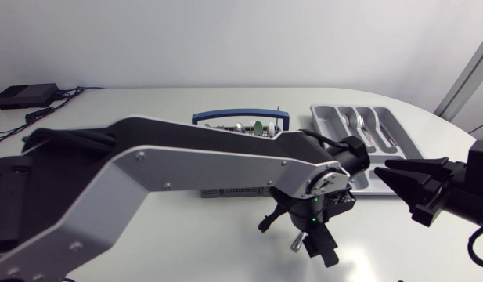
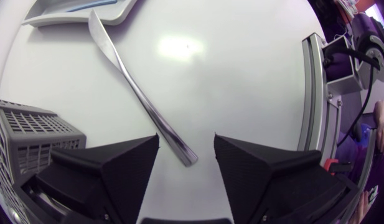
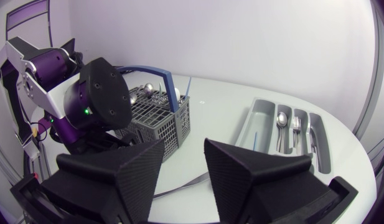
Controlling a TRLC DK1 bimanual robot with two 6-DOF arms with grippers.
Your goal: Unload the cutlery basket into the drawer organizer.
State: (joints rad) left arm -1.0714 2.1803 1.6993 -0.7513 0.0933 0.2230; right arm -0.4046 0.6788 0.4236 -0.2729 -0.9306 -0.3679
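From the head view, the white tabletop [image 1: 147, 102] carries a grey slotted plastic cutlery basket with a blue handle [image 1: 239, 119] near its middle. Most of the basket is hidden behind the left arm's silver-grey link. A grey plastic drawer organizer with long compartments [image 1: 327, 117] lies toward the far right edge, with silvery cutlery in its middle compartments. The left gripper [image 1: 298, 235] hangs over the near part of the tabletop, just in front of the basket, with its fingers spread. The right gripper [image 1: 394, 188] sits at the right edge, beside the organizer's near end, with its fingers parted and nothing between them.

In the left wrist view, the left gripper [image 2: 187, 142] is released. A long silver metal table knife [image 2: 139, 93] lies flat on the tabletop [image 2: 241, 74]. Its narrow end lies in the gap between the fingers and touches neither. Its broader end reaches the organizer's [image 2: 86, 9] corner; whether it touches the rim I cannot tell. The basket [image 2: 23, 134] stands just beside one finger.

In the right wrist view, the right gripper [image 3: 184, 149] is unclenched and holds nothing. Ahead of it stand the basket [image 3: 160, 118], with rounded silvery ends above its rim, and the left arm's black wrist just beside it. The organizer [image 3: 259, 115] lies well apart from the basket, toward the tabletop's [image 3: 216, 99] far edge, with a spoon and a fork in separate compartments. A strip of the knife [image 3: 193, 182] shows between the fingers.
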